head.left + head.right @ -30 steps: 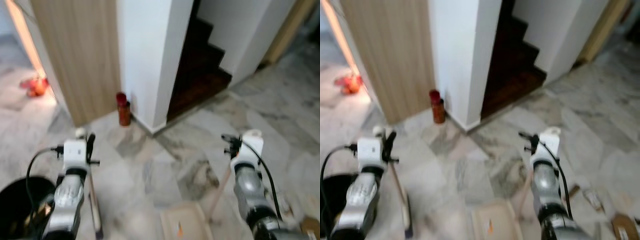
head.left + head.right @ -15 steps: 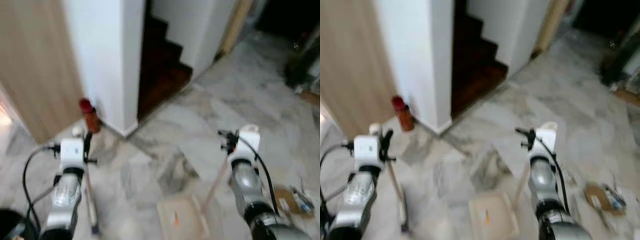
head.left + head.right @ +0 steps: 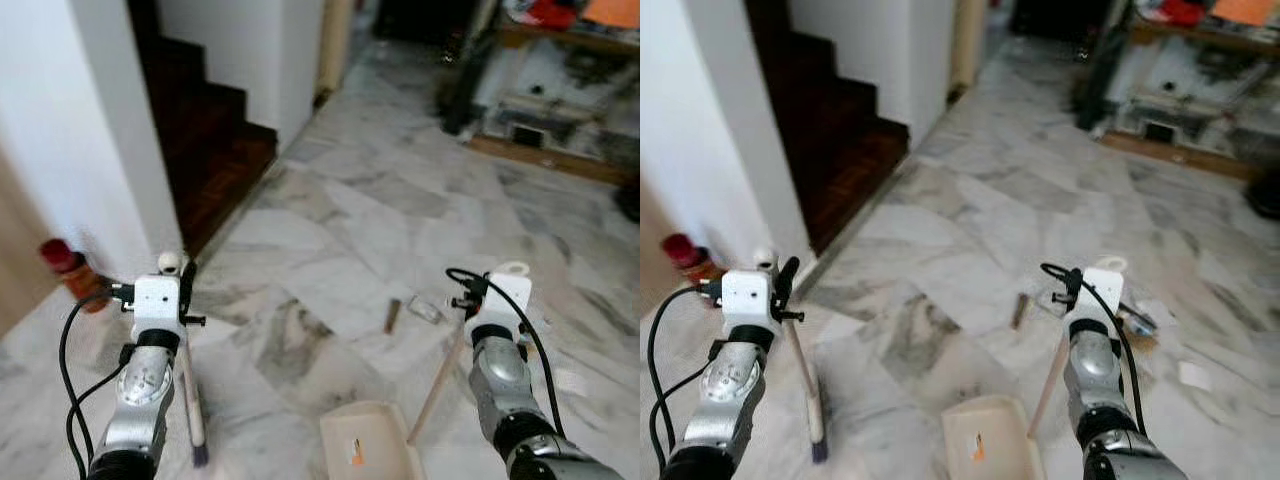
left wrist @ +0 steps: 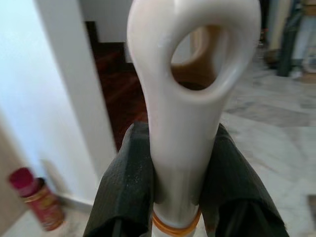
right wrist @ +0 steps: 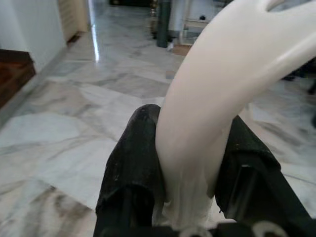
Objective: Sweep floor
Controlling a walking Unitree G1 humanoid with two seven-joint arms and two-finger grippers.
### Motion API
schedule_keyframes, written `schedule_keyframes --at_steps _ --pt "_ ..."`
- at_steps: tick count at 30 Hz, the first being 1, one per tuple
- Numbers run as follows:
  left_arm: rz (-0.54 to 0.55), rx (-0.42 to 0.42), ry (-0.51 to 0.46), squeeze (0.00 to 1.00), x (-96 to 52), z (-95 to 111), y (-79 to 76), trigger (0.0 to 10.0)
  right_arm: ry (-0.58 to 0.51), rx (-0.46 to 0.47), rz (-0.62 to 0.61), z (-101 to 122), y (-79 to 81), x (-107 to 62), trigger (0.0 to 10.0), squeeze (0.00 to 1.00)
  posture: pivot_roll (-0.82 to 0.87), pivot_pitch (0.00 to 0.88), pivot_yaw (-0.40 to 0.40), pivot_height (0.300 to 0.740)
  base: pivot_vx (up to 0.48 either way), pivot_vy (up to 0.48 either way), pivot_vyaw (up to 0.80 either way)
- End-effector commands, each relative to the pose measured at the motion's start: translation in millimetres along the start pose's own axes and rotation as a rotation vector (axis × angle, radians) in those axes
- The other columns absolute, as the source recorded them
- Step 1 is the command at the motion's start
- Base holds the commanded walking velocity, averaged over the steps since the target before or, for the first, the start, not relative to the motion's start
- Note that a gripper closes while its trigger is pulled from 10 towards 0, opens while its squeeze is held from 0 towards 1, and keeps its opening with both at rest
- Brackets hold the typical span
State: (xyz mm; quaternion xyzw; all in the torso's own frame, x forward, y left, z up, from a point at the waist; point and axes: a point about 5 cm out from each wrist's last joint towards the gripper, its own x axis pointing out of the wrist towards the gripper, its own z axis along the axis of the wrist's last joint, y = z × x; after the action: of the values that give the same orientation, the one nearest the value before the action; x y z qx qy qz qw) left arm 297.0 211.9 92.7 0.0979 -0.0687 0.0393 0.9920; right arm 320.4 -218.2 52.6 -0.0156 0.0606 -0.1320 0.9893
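Two grippers each clamp a cream handle. The left gripper (image 4: 175, 197) pinches the looped top of the broom (image 3: 190, 390) between its black fingers (image 4: 123, 192); the stick slants down to a dark head on the marble floor (image 3: 330, 250), the bristles too small and blurred to make out. The right gripper (image 5: 190, 187) squeezes the curved grip of the dustpan handle (image 3: 437, 385), whose wooden stick runs down to the cream dustpan (image 3: 365, 445), cut off by the bottom edge of the head view; a small orange mark shows inside it. Ahead of the pan lie a short brown scrap (image 3: 392, 315) and some pale litter (image 3: 425, 310), indistinct. Dark stairs (image 3: 210, 130) rise beside a white wall (image 3: 90, 130), with a red-capped bottle (image 3: 68, 268) at its foot. Blurred shelving (image 3: 560, 90) stands far back.
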Motion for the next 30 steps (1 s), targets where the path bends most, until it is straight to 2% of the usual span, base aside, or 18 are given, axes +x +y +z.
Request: schedule_keyframes --at_steps 1,23,27,30 --pt "-0.013 0.011 -0.042 0.00 4.7 8.1 -1.3 10.0 -0.024 0.003 -0.004 6.4 0.1 3.0 10.0 0.00 0.11 0.000 -0.069 0.740 0.000 0.000 -0.79" --pt "-0.046 0.005 -0.043 0.00 11.6 10.7 -5.5 10.0 -0.027 0.013 -0.017 6.5 -0.6 2.9 10.0 0.00 0.08 0.000 -0.062 0.740 0.000 0.000 -0.78" --pt "-0.040 0.003 -0.049 0.00 14.5 12.0 -5.8 10.0 -0.032 0.015 -0.007 8.0 2.7 3.4 10.0 0.00 0.04 0.000 -0.063 0.740 0.000 -0.396 -0.77" --pt "-0.049 -0.005 -0.043 0.00 15.4 10.6 -4.7 10.0 -0.068 0.021 -0.002 13.7 8.0 4.3 10.0 0.00 -0.02 0.000 -0.033 0.740 0.000 -0.240 0.00"
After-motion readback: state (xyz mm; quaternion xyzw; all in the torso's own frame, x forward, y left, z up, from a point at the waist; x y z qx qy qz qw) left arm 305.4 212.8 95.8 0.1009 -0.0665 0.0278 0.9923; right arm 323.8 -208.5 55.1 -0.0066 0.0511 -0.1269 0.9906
